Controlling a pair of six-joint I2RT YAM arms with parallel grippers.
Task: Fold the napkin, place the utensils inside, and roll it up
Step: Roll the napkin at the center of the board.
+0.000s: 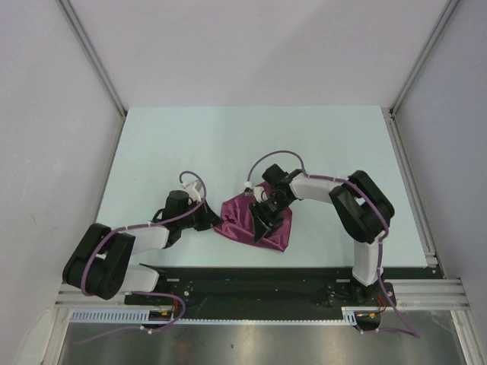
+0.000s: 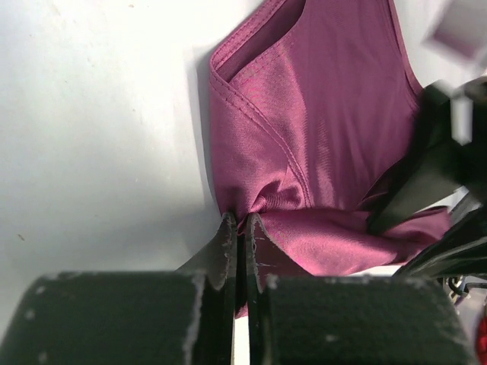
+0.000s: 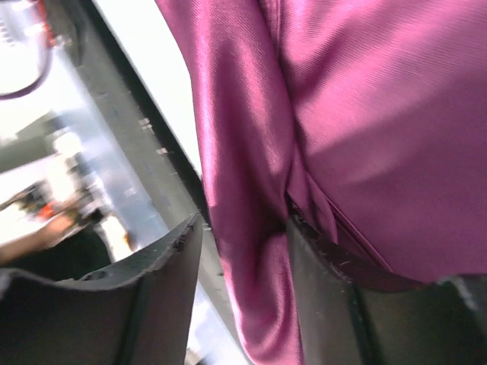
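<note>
The plum napkin lies bunched near the table's front edge, between the two arms. My left gripper is at its left corner. In the left wrist view the jaws are shut on a gathered edge of the napkin. My right gripper sits over the middle of the cloth. In the right wrist view it is open, and a hanging fold of the napkin lies between the fingers against the right one. The orange spoon is not in view.
The pale table has white walls at the back and both sides. A black mounting rail runs along the near edge just below the napkin and also shows in the right wrist view. The right arm's gripper shows in the left wrist view.
</note>
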